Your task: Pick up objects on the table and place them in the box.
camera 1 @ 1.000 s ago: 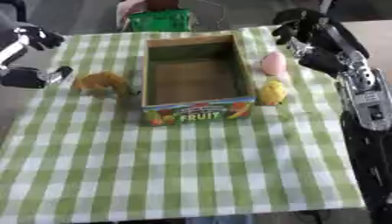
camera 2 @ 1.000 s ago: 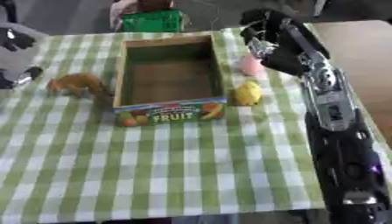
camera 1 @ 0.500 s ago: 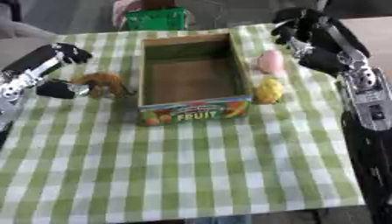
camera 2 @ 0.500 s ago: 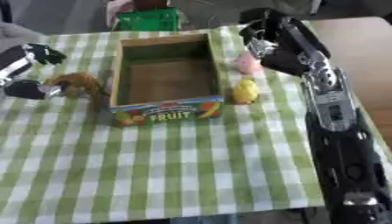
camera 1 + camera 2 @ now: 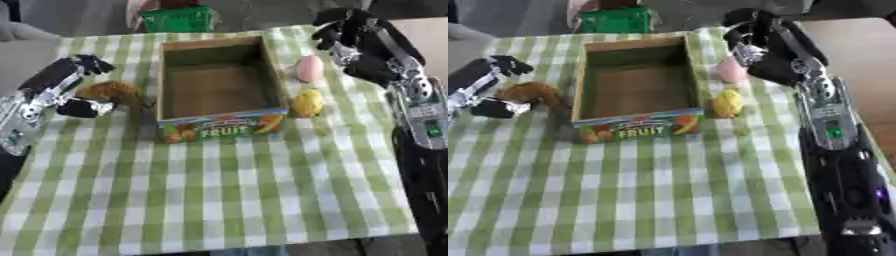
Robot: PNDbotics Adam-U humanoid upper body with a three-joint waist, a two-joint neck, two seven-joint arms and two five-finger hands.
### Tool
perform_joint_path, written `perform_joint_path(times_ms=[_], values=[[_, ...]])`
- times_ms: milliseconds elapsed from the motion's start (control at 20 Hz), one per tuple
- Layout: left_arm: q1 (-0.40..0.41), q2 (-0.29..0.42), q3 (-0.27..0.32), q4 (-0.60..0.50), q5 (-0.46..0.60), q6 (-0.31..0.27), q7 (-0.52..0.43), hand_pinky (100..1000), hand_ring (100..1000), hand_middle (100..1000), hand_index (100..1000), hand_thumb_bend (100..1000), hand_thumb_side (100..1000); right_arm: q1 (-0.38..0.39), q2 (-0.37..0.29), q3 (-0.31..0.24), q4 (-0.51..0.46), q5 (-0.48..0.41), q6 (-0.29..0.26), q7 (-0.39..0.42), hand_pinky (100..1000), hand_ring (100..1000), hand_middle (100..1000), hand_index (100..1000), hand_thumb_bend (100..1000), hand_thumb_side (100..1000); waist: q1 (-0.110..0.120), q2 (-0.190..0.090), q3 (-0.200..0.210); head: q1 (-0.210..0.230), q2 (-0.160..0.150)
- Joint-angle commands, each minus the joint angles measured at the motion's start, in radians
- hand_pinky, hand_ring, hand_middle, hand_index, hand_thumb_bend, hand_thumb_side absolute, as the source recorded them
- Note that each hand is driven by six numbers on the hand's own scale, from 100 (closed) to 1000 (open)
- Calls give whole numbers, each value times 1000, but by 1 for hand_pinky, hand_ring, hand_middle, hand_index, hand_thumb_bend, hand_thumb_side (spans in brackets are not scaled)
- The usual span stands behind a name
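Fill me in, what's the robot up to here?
It's clearing a checked tablecloth into a cardboard fruit box, which looks empty. The left hand is at a brown object left of the box, fingers open around it, not visibly gripping. The right hand hangs by the box's far right corner, near a pink object; its fingers are open. A yellow object lies just nearer, also outside the box.

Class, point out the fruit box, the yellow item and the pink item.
fruit box (image 5: 222, 128), left eye view, printed front wall.
yellow item (image 5: 307, 102), left eye view, its middle.
pink item (image 5: 308, 69), left eye view, its middle.
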Motion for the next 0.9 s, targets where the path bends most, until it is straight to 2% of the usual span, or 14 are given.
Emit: perform_joint_path(times_ms=[50,500,600,750,900], values=[[-20,9,0,2,-30,-4,18,746,759,724,840,341,412,-25,-5,2,-6,4,-5,4,654,716,734,813,100,413,0,-12,0,5,-10],[-15,-4,-3,19,-88,0,21,737,741,702,828,262,293,-22,-7,1,-5,5,-4,7,654,716,734,812,100,418,3,-9,1,2,-11],[-15,-3,-4,22,-96,-1,4,736,728,691,827,245,271,-22,-7,1,-6,5,-4,7,654,716,735,812,100,419,4,-8,0,1,-11],[-13,-1,-7,29,-116,-5,-51,729,706,657,818,203,188,-21,-9,0,-6,6,-3,7,654,716,735,812,100,421,5,-8,0,1,-10],[-12,0,-3,29,-130,-4,-83,716,663,627,813,144,175,-20,-10,-1,-6,6,-3,7,654,716,735,812,100,422,6,-8,1,-1,-9]])
